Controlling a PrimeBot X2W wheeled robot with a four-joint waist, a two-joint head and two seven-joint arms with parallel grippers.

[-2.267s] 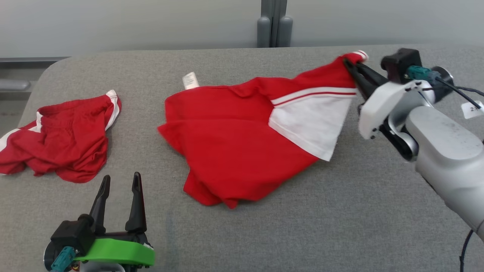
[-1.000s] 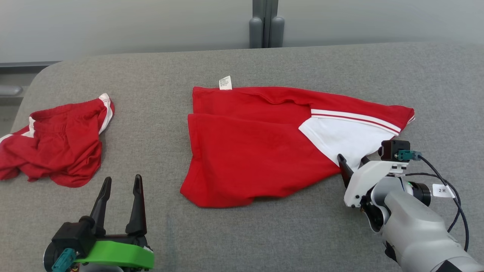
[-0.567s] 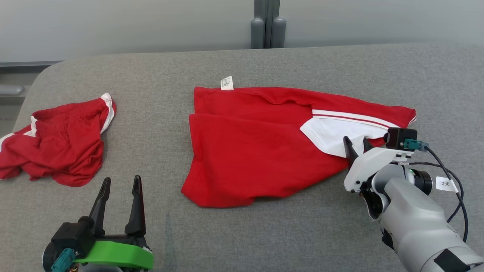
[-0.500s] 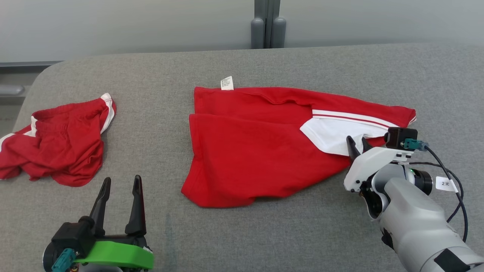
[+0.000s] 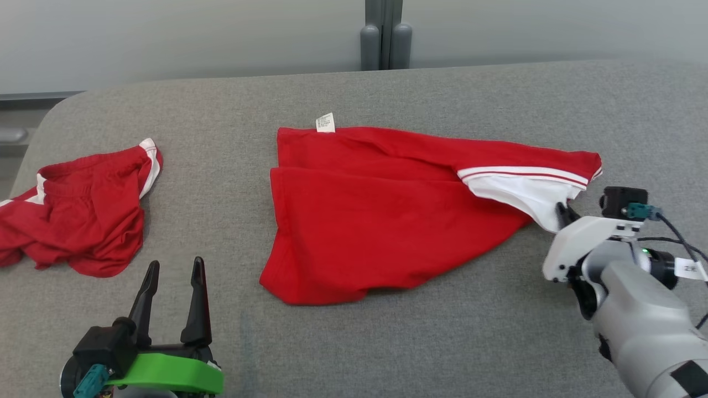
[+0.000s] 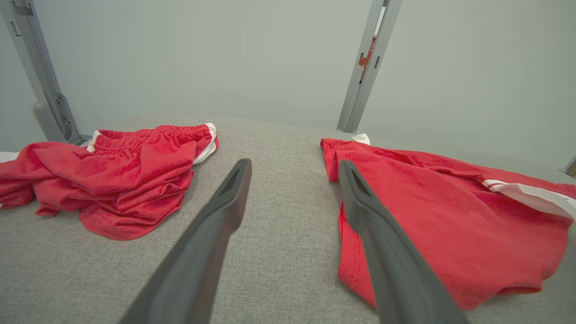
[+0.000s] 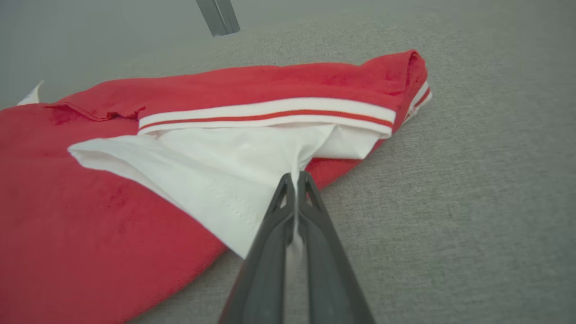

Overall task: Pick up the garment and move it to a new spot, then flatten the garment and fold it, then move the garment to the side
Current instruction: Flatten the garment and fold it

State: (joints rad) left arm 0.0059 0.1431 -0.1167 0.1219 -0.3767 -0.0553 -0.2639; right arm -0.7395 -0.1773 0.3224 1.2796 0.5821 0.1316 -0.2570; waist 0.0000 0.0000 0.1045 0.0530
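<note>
The garment [image 5: 387, 215] is a red piece with a white side panel and striped hem, spread across the middle of the grey table [image 5: 442, 342]. My right gripper [image 5: 561, 213] sits at its right end, shut on the white panel's edge. The right wrist view shows white cloth pinched between the closed fingers [image 7: 310, 211] of the right gripper [image 7: 295, 177], with the garment [image 7: 112, 202] bunching toward them. My left gripper [image 5: 171, 271] rests open near the front left, clear of the cloth. In the left wrist view the left gripper [image 6: 292, 168] points between both red pieces, the garment [image 6: 450, 225] on its right.
A second red garment [image 5: 77, 210] lies crumpled at the table's left edge, also crumpled in the left wrist view [image 6: 112, 180]. A small white label [image 5: 325, 122] sticks out at the main garment's far edge. A grey post [image 5: 381, 33] stands behind the table against the wall.
My right gripper closed on the white panel's edge and drew it to the right, narrowing the white area. The left gripper stayed put; the head camera shifted slightly.
</note>
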